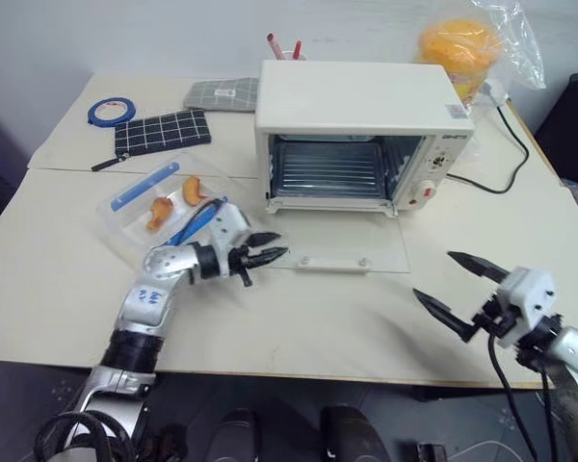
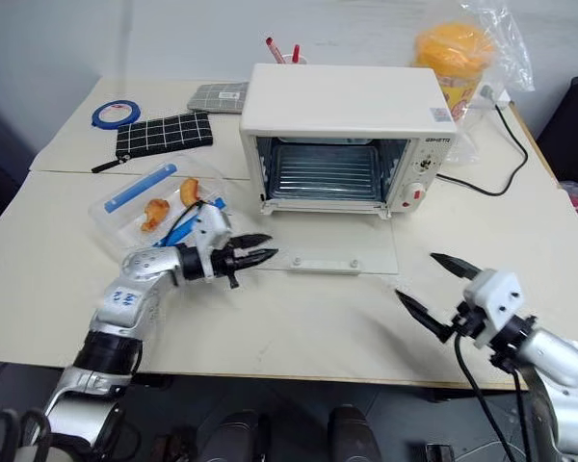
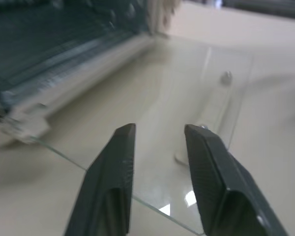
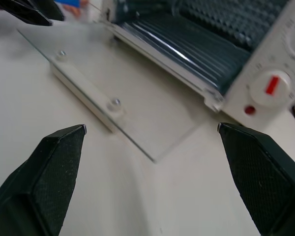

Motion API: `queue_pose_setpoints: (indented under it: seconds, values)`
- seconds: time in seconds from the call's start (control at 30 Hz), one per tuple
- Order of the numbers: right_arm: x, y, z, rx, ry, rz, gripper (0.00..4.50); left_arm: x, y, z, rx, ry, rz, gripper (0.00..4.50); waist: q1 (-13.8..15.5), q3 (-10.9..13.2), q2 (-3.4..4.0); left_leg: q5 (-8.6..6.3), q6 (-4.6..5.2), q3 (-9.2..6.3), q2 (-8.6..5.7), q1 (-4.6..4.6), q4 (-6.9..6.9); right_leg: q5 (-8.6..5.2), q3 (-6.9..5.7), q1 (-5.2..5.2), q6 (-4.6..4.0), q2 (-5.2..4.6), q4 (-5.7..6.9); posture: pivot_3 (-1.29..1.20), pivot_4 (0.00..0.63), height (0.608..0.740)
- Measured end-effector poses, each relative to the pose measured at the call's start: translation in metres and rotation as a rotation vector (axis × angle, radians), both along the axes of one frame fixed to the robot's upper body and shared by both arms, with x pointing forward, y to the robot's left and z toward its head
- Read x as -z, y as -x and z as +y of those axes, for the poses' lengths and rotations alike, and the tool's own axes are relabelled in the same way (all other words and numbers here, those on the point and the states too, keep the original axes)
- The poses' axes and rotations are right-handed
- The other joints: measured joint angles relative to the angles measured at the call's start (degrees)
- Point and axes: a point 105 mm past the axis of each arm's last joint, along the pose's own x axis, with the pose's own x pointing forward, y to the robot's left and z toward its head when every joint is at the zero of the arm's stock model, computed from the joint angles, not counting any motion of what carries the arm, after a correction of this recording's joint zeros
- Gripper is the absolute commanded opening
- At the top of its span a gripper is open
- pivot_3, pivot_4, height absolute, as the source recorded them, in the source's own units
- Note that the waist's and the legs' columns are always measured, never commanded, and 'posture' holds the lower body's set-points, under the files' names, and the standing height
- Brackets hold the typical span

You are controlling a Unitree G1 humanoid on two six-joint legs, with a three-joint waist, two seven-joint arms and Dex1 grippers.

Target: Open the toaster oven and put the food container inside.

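On our far left lies the clear rectangular plastic food container [image 1: 164, 204] with blue side clips and orange pieces inside, flat on the pale cream table [image 1: 58, 279], well left of the oven mouth. Just in front of it our left hand [image 1: 264, 248] hovers with its two black fingers parted a little and nothing between them, pointing toward the left corner of the lowered door.

The cream-white boxy toaster oven [image 1: 361, 101] stands open, its glass door [image 1: 342, 248] folded flat onto the table with the white bar handle [image 4: 83, 88] at the outer edge and the wire rack [image 1: 329, 169] bare. So we judge the opening done and the container the next job.

To do it well, we should turn the left hand back to the container, take it by a long side clear of the clips, lift it level, and carry it over the door, not across it, since dragging could knock the glass.

On the right, our right hand [image 1: 459, 286] hangs spread wide and empty, near the table's front edge; it could steady the far side.
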Motion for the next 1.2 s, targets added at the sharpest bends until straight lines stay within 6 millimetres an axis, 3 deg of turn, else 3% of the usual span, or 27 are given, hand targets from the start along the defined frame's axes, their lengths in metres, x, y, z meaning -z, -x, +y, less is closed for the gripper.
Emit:
queue_pose_setpoints:
  seconds: [0.1, 0.17, 0.23, 0.37, 0.4, 0.47, 0.57, 0.63, 0.73, 0.93, 1.07, 1.13, 1.2]
  values:
    - [-0.01, -0.004, 0.027, -0.123, -0.022, -0.002, 4.5, -0.016, 0.021, 0.049, -0.086, 0.033, -0.003, 3.41, -0.95, -0.01, 0.01, -0.04, -0.08, -0.01, 0.11, 0.03, -0.08, -0.01, 0.02, 0.01, -0.03, 0.05, 0.02, 0.0, 0.15, 0.74]
    - [-0.012, -0.005, 0.045, -0.207, -0.032, 0.011, 4.5, -0.011, 0.034, 0.099, -0.266, 0.023, 0.117, 4.09, -1.39, 0.0, 0.01, -0.04, -0.07, -0.08, 0.09, -0.01, -0.13, -0.02, 0.15, 0.02, -0.04, 0.0, 0.08, 0.0, 0.15, 0.74]
    - [-0.016, -0.006, 0.057, -0.266, -0.043, 0.007, 4.5, -0.011, 0.049, 0.133, -0.374, 0.038, 0.138, 4.49, -1.24, 0.01, -0.01, -0.06, -0.04, -0.09, 0.09, -0.03, -0.11, -0.03, 0.17, 0.01, -0.06, -0.03, -0.07, 0.0, 0.15, 0.74]
    - [-0.019, -0.005, 0.067, -0.321, -0.048, -0.001, 4.5, -0.018, 0.077, 0.177, -0.526, 0.041, 0.116, 4.49, -0.85, 0.01, -0.06, -0.11, 0.04, -0.21, 0.02, -0.06, -0.11, -0.04, 0.14, 0.11, -0.08, -0.21, -0.31, 0.0, 0.15, 0.74]
    - [-0.02, -0.005, 0.071, -0.342, -0.047, -0.003, 4.5, -0.019, 0.093, 0.2, -0.613, 0.051, 0.115, 4.49, -0.85, 0.0, -0.06, -0.14, 0.06, -0.24, -0.03, -0.08, -0.12, -0.04, 0.13, 0.11, -0.09, -0.29, -0.36, 0.0, 0.15, 0.74]
    - [-0.018, -0.005, 0.077, -0.369, -0.055, 0.0, 4.5, -0.009, 0.117, 0.237, -0.757, 0.08, 0.158, 4.49, -1.07, 0.0, -0.06, -0.18, 0.11, -0.23, -0.07, -0.06, -0.19, -0.04, 0.12, 0.12, -0.1, -0.36, -0.4, 0.0, 0.15, 0.74]
    - [-0.017, -0.006, 0.077, -0.371, -0.062, 0.002, 4.5, 0.022, 0.148, 0.272, -0.923, 0.125, 0.258, 4.49, -1.18, 0.0, -0.06, -0.28, 0.25, -0.21, -0.12, -0.06, -0.26, -0.05, 0.12, 0.11, -0.1, -0.45, -0.48, 0.0, 0.15, 0.74]
    - [-0.016, -0.006, 0.078, -0.372, -0.062, 0.003, 4.5, 0.033, 0.153, 0.277, -0.957, 0.144, 0.287, 4.49, -1.0, -0.04, -0.15, -0.29, 0.25, -0.3, -0.12, -0.1, -0.26, -0.05, 0.02, 0.12, -0.11, -0.5, -0.49, 0.0, 0.15, 0.74]
    - [-0.017, -0.005, 0.078, -0.381, -0.059, -0.002, 4.5, 0.031, 0.148, 0.277, -0.973, 0.158, 0.268, 4.49, -0.52, -0.1, -0.24, -0.29, 0.26, -0.62, -0.24, -0.14, -0.26, -0.03, -0.31, 0.23, -0.2, -0.68, -0.55, 0.0, 0.15, 0.74]
    - [-0.014, -0.005, 0.074, -0.379, -0.048, 0.008, 4.5, -0.017, 0.096, 0.241, -0.83, 0.226, 0.182, 4.49, -0.31, -0.1, -0.25, -0.12, 0.07, -0.87, -0.27, -0.21, -0.26, 0.01, -0.64, 0.34, -0.28, -0.73, -0.56, 0.0, 0.15, 0.74]
    - [-0.012, -0.004, 0.072, -0.378, -0.042, 0.014, 4.5, -0.059, 0.076, 0.218, -0.712, 0.097, 0.098, 4.49, -1.36, -0.07, -0.18, -0.09, -0.01, -0.61, -0.29, -0.25, -0.44, 0.01, -0.95, 0.16, -0.27, -0.79, -0.58, 0.0, 0.15, 0.74]
    - [-0.012, -0.005, 0.071, -0.375, -0.042, 0.017, 4.5, -0.067, 0.069, 0.221, -0.714, 0.09, 0.117, 4.49, -1.78, -0.03, -0.12, -0.05, 0.0, -0.32, -0.26, -0.11, -0.62, 0.01, -1.19, 0.08, -0.27, -0.76, -0.49, 0.0, 0.15, 0.74]
    - [-0.01, -0.004, 0.07, -0.369, -0.039, 0.023, 4.5, -0.06, 0.062, 0.233, -0.782, 0.077, 0.223, 4.49, -2.03, -0.03, -0.12, 0.03, 0.0, -0.14, -0.25, 0.0, -0.86, 0.01, -1.35, 0.01, -0.26, -0.69, -0.39, 0.0, 0.15, 0.74]
